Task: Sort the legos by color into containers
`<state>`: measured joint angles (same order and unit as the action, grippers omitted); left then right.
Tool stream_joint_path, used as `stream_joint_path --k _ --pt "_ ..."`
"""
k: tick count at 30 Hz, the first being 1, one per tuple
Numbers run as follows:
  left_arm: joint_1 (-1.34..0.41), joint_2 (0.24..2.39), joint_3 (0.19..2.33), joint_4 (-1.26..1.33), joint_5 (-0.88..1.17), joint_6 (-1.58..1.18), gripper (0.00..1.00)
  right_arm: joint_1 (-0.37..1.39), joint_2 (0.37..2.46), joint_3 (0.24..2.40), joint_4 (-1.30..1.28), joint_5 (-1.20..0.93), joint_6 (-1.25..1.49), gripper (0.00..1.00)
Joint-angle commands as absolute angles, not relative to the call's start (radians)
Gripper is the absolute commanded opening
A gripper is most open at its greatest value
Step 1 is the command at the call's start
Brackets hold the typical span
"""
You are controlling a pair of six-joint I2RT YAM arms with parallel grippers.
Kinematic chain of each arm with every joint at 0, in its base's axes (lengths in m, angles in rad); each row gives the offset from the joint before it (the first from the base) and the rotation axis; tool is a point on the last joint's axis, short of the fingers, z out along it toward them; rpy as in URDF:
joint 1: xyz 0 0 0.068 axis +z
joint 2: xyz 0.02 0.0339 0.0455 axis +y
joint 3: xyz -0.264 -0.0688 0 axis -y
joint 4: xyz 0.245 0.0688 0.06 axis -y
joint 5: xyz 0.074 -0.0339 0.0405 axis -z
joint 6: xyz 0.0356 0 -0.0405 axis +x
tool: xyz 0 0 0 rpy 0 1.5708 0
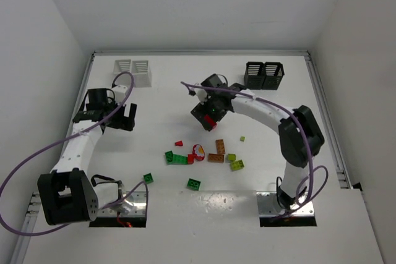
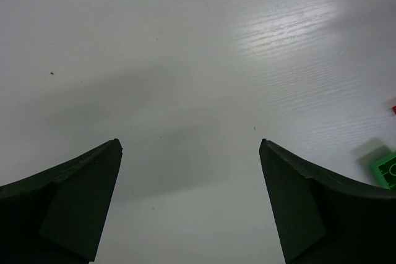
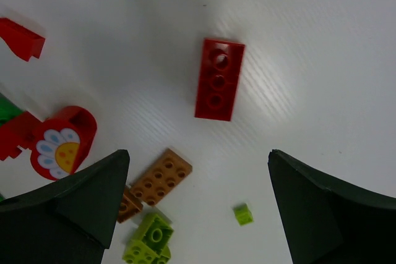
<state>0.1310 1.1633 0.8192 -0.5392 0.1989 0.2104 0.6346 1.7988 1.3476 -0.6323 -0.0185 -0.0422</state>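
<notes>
Small plastic studded bricks (image 1: 179, 159) in red, dark green, lime and orange-brown lie scattered mid-tabletop (image 1: 161, 103), with one long red brick (image 3: 219, 88) lying flat, apart from the cluster. A white slatted pair of bins (image 1: 133, 72) stands upright far left, and a black slatted pair (image 1: 265, 75) far right.

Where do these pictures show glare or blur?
Left wrist: bright glare streak on the table, a soft shadow below it, green brick blurred at the edge. Right wrist: red brick fairly sharp, mild glare beside it. Top: even light.
</notes>
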Motion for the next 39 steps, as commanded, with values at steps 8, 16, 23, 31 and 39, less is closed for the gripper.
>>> stream_joint_path --k 8,16,23,31,39 --pt "0.163 1.14 0.844 -0.548 0.199 0.239 1.0 0.704 1.875 1.309 -0.517 0.029 -0.049 0.96" --pt "0.172 1.14 0.844 -0.548 0.209 0.259 1.0 0.704 1.848 1.177 -0.4 0.066 -0.038 0.96" --pt "0.172 1.149 0.844 -0.548 0.218 0.259 1.0 0.683 1.91 1.21 -0.391 0.0 -0.02 0.93" --pt "0.172 1.149 0.853 -0.557 0.207 0.259 1.0 0.683 1.951 1.221 -0.359 -0.018 -0.02 0.81" --pt "0.172 1.167 0.853 -0.557 0.207 0.259 1.0 0.654 1.996 1.23 -0.341 -0.04 -0.02 0.58"
